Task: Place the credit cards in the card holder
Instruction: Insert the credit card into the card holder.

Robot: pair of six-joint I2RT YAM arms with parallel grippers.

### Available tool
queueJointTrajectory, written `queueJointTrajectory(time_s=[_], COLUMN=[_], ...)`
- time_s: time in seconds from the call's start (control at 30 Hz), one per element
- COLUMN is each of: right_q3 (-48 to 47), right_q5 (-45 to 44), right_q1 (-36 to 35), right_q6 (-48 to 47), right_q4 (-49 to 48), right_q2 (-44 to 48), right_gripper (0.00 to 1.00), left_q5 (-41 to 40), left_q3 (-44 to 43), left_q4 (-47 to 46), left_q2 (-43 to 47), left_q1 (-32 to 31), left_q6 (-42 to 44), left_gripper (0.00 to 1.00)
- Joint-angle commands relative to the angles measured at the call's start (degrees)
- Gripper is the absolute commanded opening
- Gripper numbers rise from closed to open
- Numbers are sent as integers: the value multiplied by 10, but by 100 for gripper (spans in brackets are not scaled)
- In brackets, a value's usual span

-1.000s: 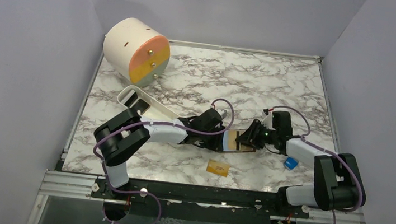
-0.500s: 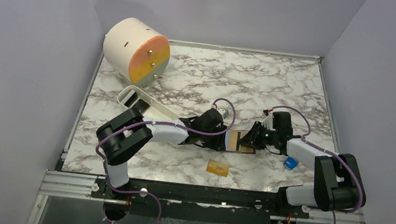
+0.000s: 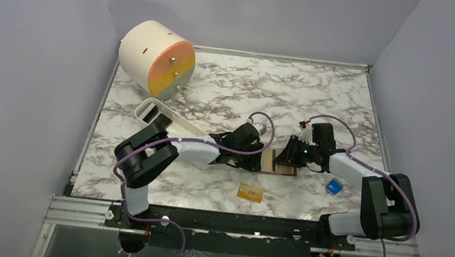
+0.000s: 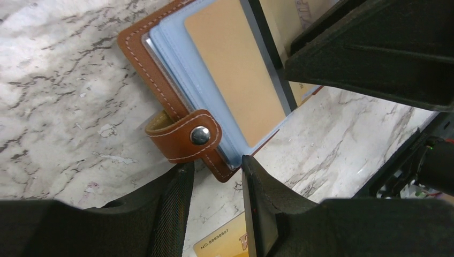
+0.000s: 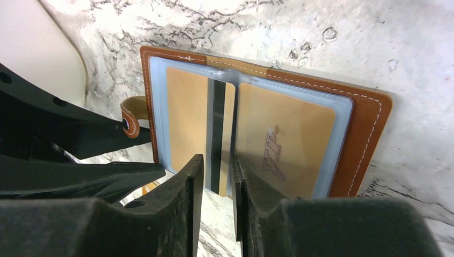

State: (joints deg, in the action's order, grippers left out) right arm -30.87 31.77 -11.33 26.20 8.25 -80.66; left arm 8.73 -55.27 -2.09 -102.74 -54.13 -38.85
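The card holder (image 3: pixel 280 161) lies open on the marble between both grippers, brown leather (image 5: pixel 369 134) with pale blue pockets. An orange credit card with a black stripe (image 5: pixel 187 118) sits in one pocket, its near end poking out at my right gripper (image 5: pixel 217 163), whose jaws stand narrowly open over it. Another orange card (image 5: pixel 284 144) fills the other pocket. My left gripper (image 4: pixel 217 171) is open at the holder's corner, just below the snap tab (image 4: pixel 187 136), gripping nothing. A loose orange card (image 3: pixel 250 192) lies nearer the bases, also visible beneath the left fingers (image 4: pixel 222 243).
A white oblong tray (image 3: pixel 149 112) lies behind the left arm. A large cream drum with an orange and yellow face (image 3: pixel 155 59) stands at the far left. A small blue block (image 3: pixel 334 186) rests by the right forearm.
The left gripper and the card holder have shifted slightly right. The right jaws have narrowed. The loose card has not moved.
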Motion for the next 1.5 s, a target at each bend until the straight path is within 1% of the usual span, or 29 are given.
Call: queueJointTrajectory(time_s=[0.0,0.13,0.2,0.23,0.33,0.4,0.47,0.57,0.73,0.9,1.03,1.13,1.27,1.37,1.47], right_q3=[-37,-46,-46,-46,-48,-49,-49,-47,-46,-53,-68,-78,-89,-91,-86], right_q5=[-67,-73,-78,-80,-79,-82,-97,-117,-128,-126,-165,-190,-192,-174,-149], right_q1=[-4,-4,-4,-4,-5,-7,-13,-26,-53,-80,-82,-82,-82,-82,-82], right_q6=[-32,-27,-21,-18,-15,-12,-10,-6,4,15,15,8,7,11,12], right_q4=[80,89,85,81,70,65,62,58,43,32,74,111,140,136,111], right_q2=[28,35,32,29,15,4,-4,-19,-26,-18,-16,8,41,53,48], right_gripper=[28,29,25,21,13,9,7,5,3,3,3,4,10,13,17], left_q5=[-40,-63,-67,-68,-63,-63,-59,-51,-44,-46,-70,-77,-68,-42,-21], left_q3=[-27,-31,-33,-35,-44,-47,-48,-49,-50,-53,-61,-55,-59,-67,-61], left_q4=[48,59,60,61,65,62,56,50,45,48,81,92,91,75,30], left_q2=[-1,12,10,8,-5,-11,-17,-26,-29,-25,-13,14,41,44,43], left_q1=[-4,0,3,4,12,13,12,13,13,12,14,23,29,30,30], left_q6=[20,10,4,2,0,1,1,0,2,7,14,13,9,-3,-20], left_gripper=[40,40,39,37,21,14,11,8,6,6,8,14,26,32,37])
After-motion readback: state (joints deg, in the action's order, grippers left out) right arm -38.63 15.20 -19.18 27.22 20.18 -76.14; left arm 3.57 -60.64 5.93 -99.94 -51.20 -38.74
